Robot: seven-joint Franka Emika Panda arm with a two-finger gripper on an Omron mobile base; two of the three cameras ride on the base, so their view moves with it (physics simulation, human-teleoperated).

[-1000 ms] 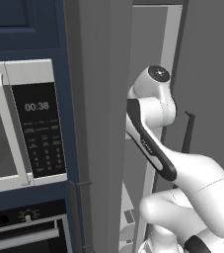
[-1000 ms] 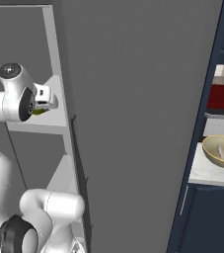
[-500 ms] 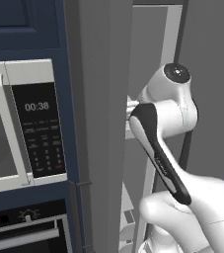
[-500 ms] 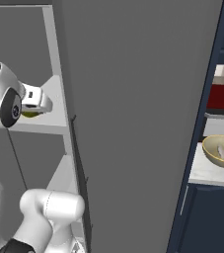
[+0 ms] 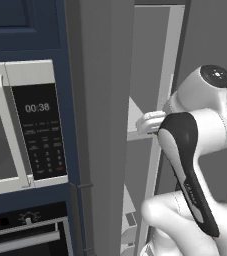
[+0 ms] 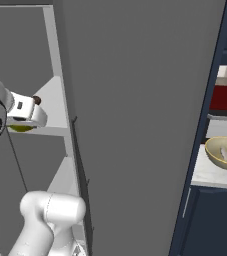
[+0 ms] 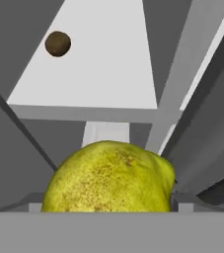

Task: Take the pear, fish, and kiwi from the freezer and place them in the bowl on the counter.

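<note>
The yellow-green pear (image 7: 108,178) sits large at the bottom of the hand view, clear of the freezer's white shelf (image 7: 98,74) and in front of its edge. My gripper (image 6: 25,119) is shut on the pear (image 6: 19,128), which peeks out below the hand. The brown kiwi (image 7: 57,43) lies far back on that shelf, also seen as a brown dot (image 6: 36,100) behind the hand. The tan bowl (image 6: 216,161) stands on the marble counter (image 6: 205,176) at the right, with a pale elongated thing inside it, possibly the fish (image 6: 224,153).
The freezer's open grey door (image 6: 145,125) stands between the arm and the counter. A silver microwave (image 5: 20,125) is built into navy cabinets on the left. The freezer's grey side wall (image 5: 100,125) runs close beside the hand (image 5: 150,122).
The hand has drawn back out of the freezer with the pear in it, towards the base. The arm's elbow has swung right and nearer the left camera.
</note>
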